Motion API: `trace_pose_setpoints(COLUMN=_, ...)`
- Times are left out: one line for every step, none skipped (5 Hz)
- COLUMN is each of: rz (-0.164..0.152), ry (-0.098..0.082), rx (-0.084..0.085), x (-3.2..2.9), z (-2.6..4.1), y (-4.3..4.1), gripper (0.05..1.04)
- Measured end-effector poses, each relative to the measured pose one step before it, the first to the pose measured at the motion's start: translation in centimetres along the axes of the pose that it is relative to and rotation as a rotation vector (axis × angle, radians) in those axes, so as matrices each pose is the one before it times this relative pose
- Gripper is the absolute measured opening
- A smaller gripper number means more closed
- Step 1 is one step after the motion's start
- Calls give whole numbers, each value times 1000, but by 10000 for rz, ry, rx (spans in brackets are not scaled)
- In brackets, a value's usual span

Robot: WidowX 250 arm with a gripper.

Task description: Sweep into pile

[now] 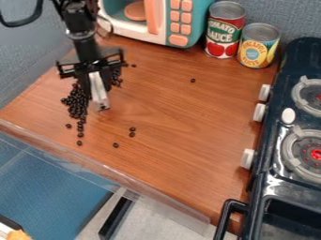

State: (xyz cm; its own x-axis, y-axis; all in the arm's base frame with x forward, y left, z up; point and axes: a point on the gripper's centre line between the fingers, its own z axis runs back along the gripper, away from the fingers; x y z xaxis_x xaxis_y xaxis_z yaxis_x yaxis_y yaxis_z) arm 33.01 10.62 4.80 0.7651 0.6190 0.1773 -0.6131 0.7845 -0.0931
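The black gripper (96,85) hangs over the upper left of the wooden surface, shut on a narrow white tool (99,92) that slants down to the wood. Many small dark beans (76,101) lie in a cluster just left of the tool, and some more sit behind and right of the gripper. A few trail toward the front edge, two of them touching or nearly so (132,131), with a single bean (116,145) nearer the edge. Farther off, one bean (193,80) lies alone toward the back right. The gripper hides part of the cluster.
A toy microwave (177,26) stands at the back, with a tomato sauce can (224,30) and a yellow can (257,46) to its right. The black toy stove (276,140) borders the right side. A clear raised strip (119,176) runs along the front edge.
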Motion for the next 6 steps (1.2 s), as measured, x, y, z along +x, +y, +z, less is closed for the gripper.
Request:
trace_pose_setpoints(rz=-1034, ry=-209, rx=-187, x=-1171, z=1078, y=-5663, gripper=384)
trace_pose_setpoints(rz=-339, ry=-159, rx=-276, x=249, z=1152, y=-3393, gripper=384)
trace_pose_setpoints(rz=-153, ry=515, rx=-84, x=-11, z=-1730, y=-3032, gripper=384)
trace_pose_setpoints(rz=-104, ry=230, rx=-73, x=727, z=-1150, y=-3049, gripper=385)
trace_pose_setpoints(rz=238, ry=266, rx=158, x=656, z=-1829, y=-798, gripper=384)
trace_pose_setpoints(rz=-118, ry=112, rx=337, x=-34, z=-1817, y=-719, gripper=384)
